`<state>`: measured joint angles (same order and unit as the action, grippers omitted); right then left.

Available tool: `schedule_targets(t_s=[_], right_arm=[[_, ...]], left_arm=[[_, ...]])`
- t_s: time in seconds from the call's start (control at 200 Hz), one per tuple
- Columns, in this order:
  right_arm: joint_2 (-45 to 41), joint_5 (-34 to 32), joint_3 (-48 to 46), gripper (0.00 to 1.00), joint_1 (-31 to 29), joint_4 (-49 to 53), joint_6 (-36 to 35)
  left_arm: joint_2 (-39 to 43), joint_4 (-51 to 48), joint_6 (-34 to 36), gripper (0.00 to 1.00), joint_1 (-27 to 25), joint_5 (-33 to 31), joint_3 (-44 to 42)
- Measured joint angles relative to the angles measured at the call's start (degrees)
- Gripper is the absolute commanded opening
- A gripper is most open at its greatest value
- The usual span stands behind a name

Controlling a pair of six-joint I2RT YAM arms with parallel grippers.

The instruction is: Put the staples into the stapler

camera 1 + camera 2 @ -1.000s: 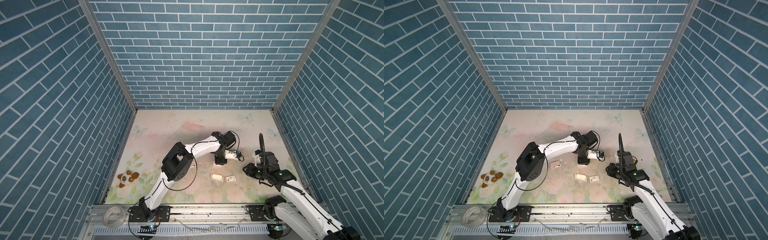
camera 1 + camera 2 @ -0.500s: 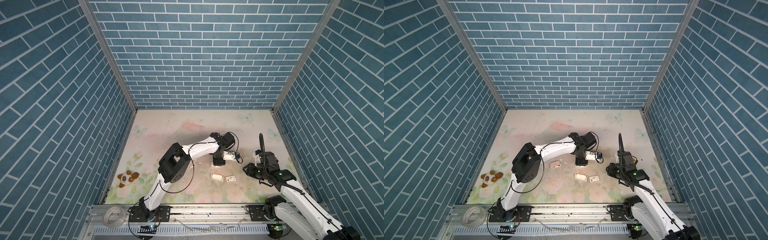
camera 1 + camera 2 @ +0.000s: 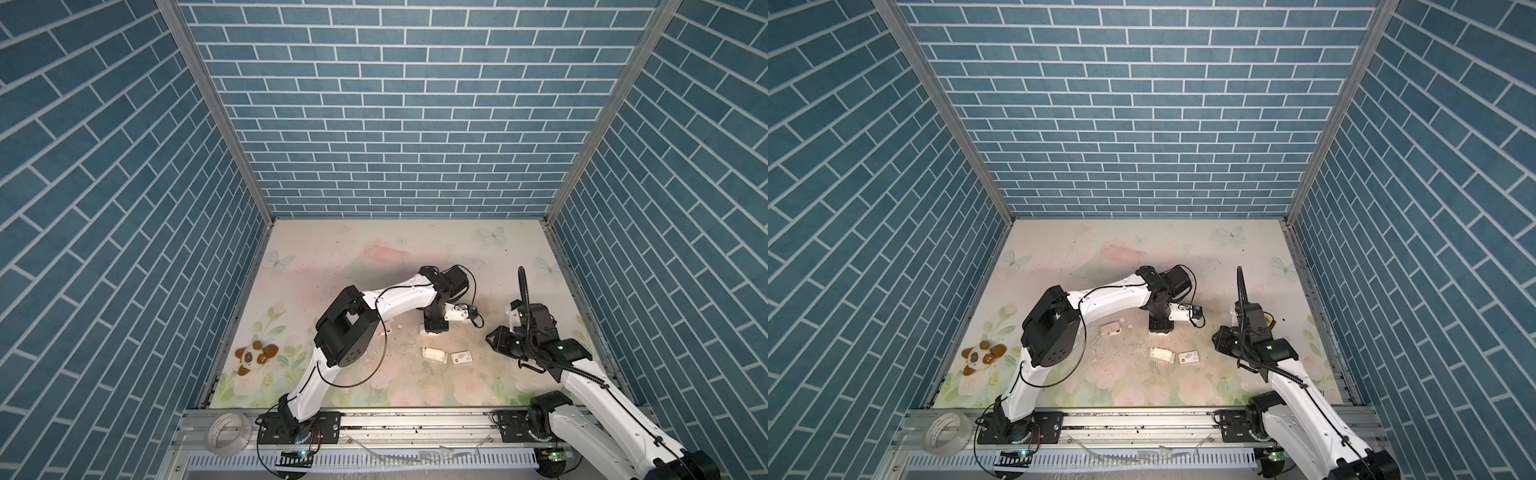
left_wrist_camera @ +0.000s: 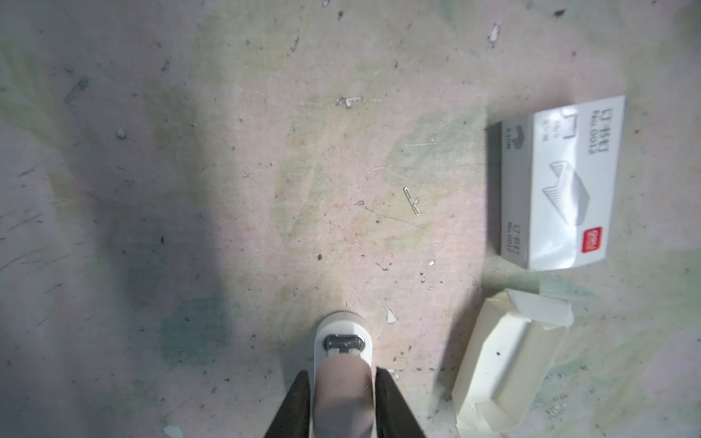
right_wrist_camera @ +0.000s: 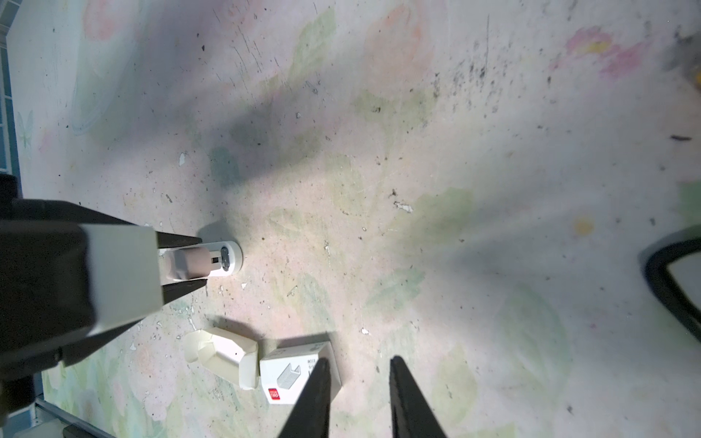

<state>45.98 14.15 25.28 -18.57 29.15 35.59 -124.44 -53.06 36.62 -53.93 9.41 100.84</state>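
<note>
nearest the front rail [image 3: 415,420] lay a folded cream cardboard tray [image 4: 504,364] with a white sleeve [image 4: 561,182] just beside it on the flowered mat [image 4: 189,170]. no strip of staples showed in any view. the tray was open and empty, and only one loose staple [image 4: 411,201] lay bare on the mat. the right gripper [image 5: 356,364] hovered near the sleeve, its fingers parted a moderate way and holding nothing. farther back the stapler [image 4: 342,341] rested on the mat with the left gripper [image 5: 201,261] astride it, fingers narrow and close against both its sides; whether they pressed it or only flanked it could not be told. a strip would likely be light, stiff and slick, yet brittle and apt to snap where the staples are glued. it would best be pinched gently across its two long sides near the middle.
</note>
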Motion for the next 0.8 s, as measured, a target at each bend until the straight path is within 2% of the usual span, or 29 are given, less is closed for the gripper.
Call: schedule_targets(t_s=[0.2, 0.395, 0.615, 0.73, 0.765, 0.785, 0.8], right_arm=[[0.0, -0.1, 0.0, 0.29, 0.0, 0.0, 0.0], [0.0, -0.3, 0.0, 0.31, 0.0, 0.0, 0.0], [-0.3, -0.4, 0.0, 0.41, 0.0, -2.1, -0.7], [-1.9, -1.8, 0.0, 0.51, 0.0, -4.3, -2.3], [-2.2, -2.7, 0.1, 0.54, 0.0, -5.0, -2.9], [-2.3, -3.5, 0.2, 0.54, 0.0, -5.3, -3.2], [-2.3, -4.1, 0.3, 0.55, 0.0, -5.6, -3.5]], left_arm=[[0.4, -0.1, 0.0, 0.38, 0.0, -0.7, -0.3], [2.0, -0.3, 0.0, 0.52, 0.0, -0.9, -0.8], [5.9, -0.2, -0.5, 0.67, 0.2, -1.2, -2.7], [10.3, -0.2, -1.3, 0.75, 1.1, -0.7, -4.7], [12.2, -0.1, -1.6, 0.79, 1.6, -0.4, -5.4], [13.5, 0.0, -1.9, 0.91, 2.1, -0.2, -5.9], [14.2, 0.0, -2.1, 0.95, 2.4, -0.1, -6.3]])
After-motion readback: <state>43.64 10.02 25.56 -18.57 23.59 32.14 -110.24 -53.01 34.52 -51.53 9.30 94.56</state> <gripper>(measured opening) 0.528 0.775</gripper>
